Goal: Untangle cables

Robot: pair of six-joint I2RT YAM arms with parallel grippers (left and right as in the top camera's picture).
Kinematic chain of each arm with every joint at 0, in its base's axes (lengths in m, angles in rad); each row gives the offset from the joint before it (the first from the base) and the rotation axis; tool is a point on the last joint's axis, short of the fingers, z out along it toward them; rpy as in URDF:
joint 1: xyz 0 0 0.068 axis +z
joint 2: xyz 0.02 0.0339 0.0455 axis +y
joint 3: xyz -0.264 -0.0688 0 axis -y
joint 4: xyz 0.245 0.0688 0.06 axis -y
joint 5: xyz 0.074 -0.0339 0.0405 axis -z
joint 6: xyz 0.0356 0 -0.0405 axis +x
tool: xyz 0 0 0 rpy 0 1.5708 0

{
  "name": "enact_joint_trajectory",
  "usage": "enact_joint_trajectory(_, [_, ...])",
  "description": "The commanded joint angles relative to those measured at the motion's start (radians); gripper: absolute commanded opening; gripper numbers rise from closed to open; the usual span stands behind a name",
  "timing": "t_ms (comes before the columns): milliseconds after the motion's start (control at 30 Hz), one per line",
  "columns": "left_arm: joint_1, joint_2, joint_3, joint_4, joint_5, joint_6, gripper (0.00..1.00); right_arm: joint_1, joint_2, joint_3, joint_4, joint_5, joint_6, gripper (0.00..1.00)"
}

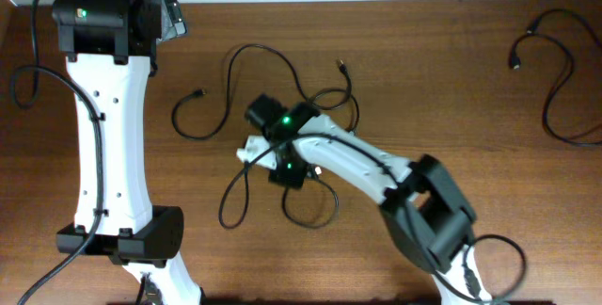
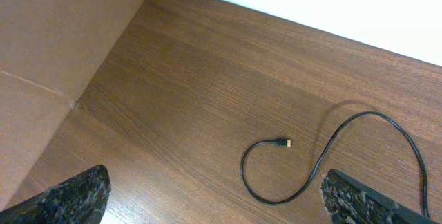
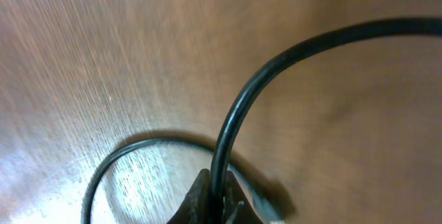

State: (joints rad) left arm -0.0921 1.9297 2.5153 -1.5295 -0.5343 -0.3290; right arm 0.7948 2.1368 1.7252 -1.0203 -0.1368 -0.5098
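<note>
Table (image 1: 451, 79): brown wood, with both arms over it. The left arm (image 1: 108, 126) lies stretched along the left side, away from the work. The right arm (image 1: 367, 168) reaches from the lower right of the overhead view to the middle.

Progress, my judgement: partly done. The tangle (image 1: 353, 107) mid-table is the work remaining. It is thin black cords in several open loops that cross under and around the right wrist. I cannot count the cords, since the arm hides the crossings. One single cable (image 1: 550, 107) lies by itself at the far right edge, well apart from everything else, and I log it as freed.

Right gripper (image 3: 217, 207): fingers pinched narrow on a black cord (image 3: 235, 110). The cord rises out of the tips and arcs off to the upper right. A second loop lies on the wood beside it. This view is blurred.

Left gripper (image 2: 214, 200): fingers (image 2: 76, 196) spread wide, holding nothing, hanging over bare wood.

A loose tail of the tangle curls out below the left gripper. It ends in a gold-tipped plug (image 2: 284, 142), flat on the wood and touching nothing.

Handling note: the cords look slack and limp, with no tight knot visible. I expect them to slide apart when drawn.
</note>
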Motion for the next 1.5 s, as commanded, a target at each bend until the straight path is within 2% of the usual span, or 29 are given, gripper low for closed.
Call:
enact_joint_trajectory(0, [0.006, -0.026, 0.003, -0.002, -0.003, 0.012, 0.99, -0.101, -0.192, 0.141, 0.003, 0.023, 0.159, 0.04])
enact_joint_trajectory(33, [0.006, -0.026, 0.003, -0.002, -0.003, 0.012, 0.99, -0.145, -0.236, 0.188, 0.004, 0.042, 0.216, 0.04])
enact_joint_trajectory(67, [0.006, -0.026, 0.003, -0.002, -0.003, 0.012, 0.99, -0.232, -0.292, 0.264, 0.006, 0.219, 0.433, 0.04])
enact_joint_trajectory(133, [0.006, -0.026, 0.003, -0.002, -0.003, 0.012, 0.99, -0.368, -0.344, 0.29, 0.005, 0.404, 0.662, 0.04])
enact_joint_trajectory(233, [0.006, -0.026, 0.003, -0.006, -0.003, 0.012, 0.99, -0.598, -0.367, 0.29, -0.058, 0.437, 0.883, 0.04])
enact_joint_trajectory(300, [0.006, -0.026, 0.003, -0.005, -0.003, 0.012, 0.99, -0.694, -0.367, 0.29, -0.096, 0.438, 0.985, 0.04])
enact_joint_trajectory(367, [0.006, -0.026, 0.003, -0.005, -0.003, 0.012, 0.99, -0.802, -0.37, 0.29, -0.161, 0.444, 1.148, 0.04])
enact_joint_trajectory(433, [0.006, -0.026, 0.003, -0.005, -0.003, 0.011, 0.99, -0.912, -0.379, 0.29, -0.296, 0.541, 1.469, 0.04])
enact_joint_trajectory(600, [0.006, -0.026, 0.003, -0.004, -0.003, 0.011, 0.99, -1.032, -0.38, 0.29, -0.391, 0.724, 1.666, 0.04])
enact_joint_trajectory(633, [0.006, -0.026, 0.003, -0.002, -0.003, 0.011, 0.99, -1.032, -0.381, 0.29, -0.47, 0.84, 1.839, 0.04])
enact_joint_trajectory(667, [0.006, -0.026, 0.003, -0.003, -0.003, 0.012, 0.99, -1.032, -0.381, 0.29, -0.512, 0.903, 1.901, 0.04])
enact_joint_trajectory(767, [0.006, -0.026, 0.003, -0.003, -0.003, 0.012, 0.99, -1.052, -0.381, 0.29, -0.538, 0.96, 1.979, 0.04])
enact_joint_trajectory(833, [0.006, -0.026, 0.003, -0.009, -0.003, 0.011, 0.99, -1.136, -0.38, 0.29, -0.537, 0.922, 2.052, 0.04])
enact_joint_trajectory(933, [0.006, -0.026, 0.003, -0.009, -0.003, 0.011, 0.99, -1.275, -0.378, 0.289, -0.48, 0.864, 2.063, 0.04])
enact_joint_trajectory(1033, [0.006, -0.026, 0.003, -0.006, -0.003, 0.011, 0.99, -1.344, -0.362, 0.287, -0.442, 0.824, 2.063, 0.04])
enact_joint_trajectory(1267, [0.006, -0.026, 0.003, -0.025, -0.003, 0.011, 0.99, -1.344, -0.008, 0.275, -0.467, 0.769, 2.003, 0.04])
enact_joint_trajectory(1300, [0.006, -0.026, 0.003, -0.024, -0.003, 0.011, 0.99, -1.344, 0.066, 0.275, -0.483, 0.708, 2.003, 0.04])
enact_joint_trajectory(1467, [0.006, -0.026, 0.003, -0.024, -0.003, 0.011, 0.99, -1.344, 0.167, 0.27, -0.489, 0.641, 1.981, 0.04])
